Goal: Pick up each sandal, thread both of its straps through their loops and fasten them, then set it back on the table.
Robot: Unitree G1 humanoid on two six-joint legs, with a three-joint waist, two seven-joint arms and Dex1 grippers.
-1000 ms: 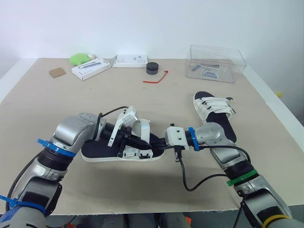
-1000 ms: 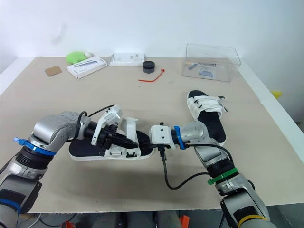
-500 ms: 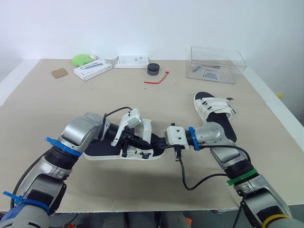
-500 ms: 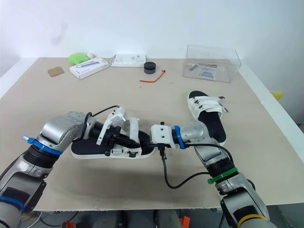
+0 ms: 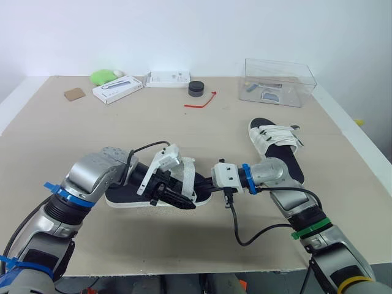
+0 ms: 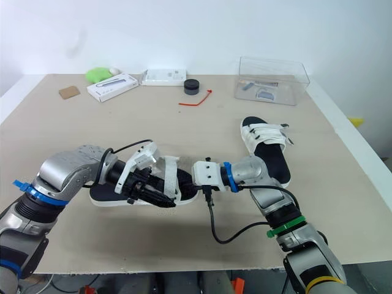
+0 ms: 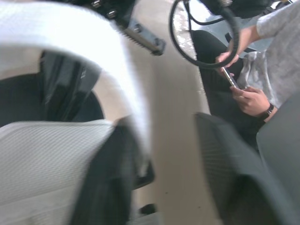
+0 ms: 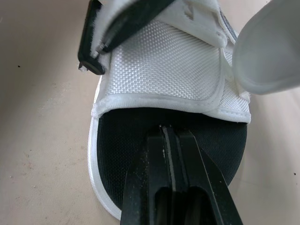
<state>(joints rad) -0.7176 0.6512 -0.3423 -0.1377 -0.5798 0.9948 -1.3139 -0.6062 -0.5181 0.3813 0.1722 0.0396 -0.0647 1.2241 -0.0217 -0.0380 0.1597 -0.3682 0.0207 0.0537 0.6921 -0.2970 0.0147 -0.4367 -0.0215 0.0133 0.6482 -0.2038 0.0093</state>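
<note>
Left tool (image 5: 176, 196), released and wide, hovers at the white strap (image 5: 185, 173); right tool (image 8: 169, 135), clenched empty, pins the sandal (image 5: 120, 197) lower centre on the worktop (image 5: 184, 131); best hold that pin firm (sole may slide) while pinching the strap end.

A broad rectangular beige tabletop (image 5: 184, 131), edged in white along both sides, spreads out flat all around the left gripper (image 5: 187, 203). Beyond that gripper, past the table's far edge, a plain white wall (image 5: 196, 27) rises. The light is soft and even, and the shadows under things are faint.
</note>
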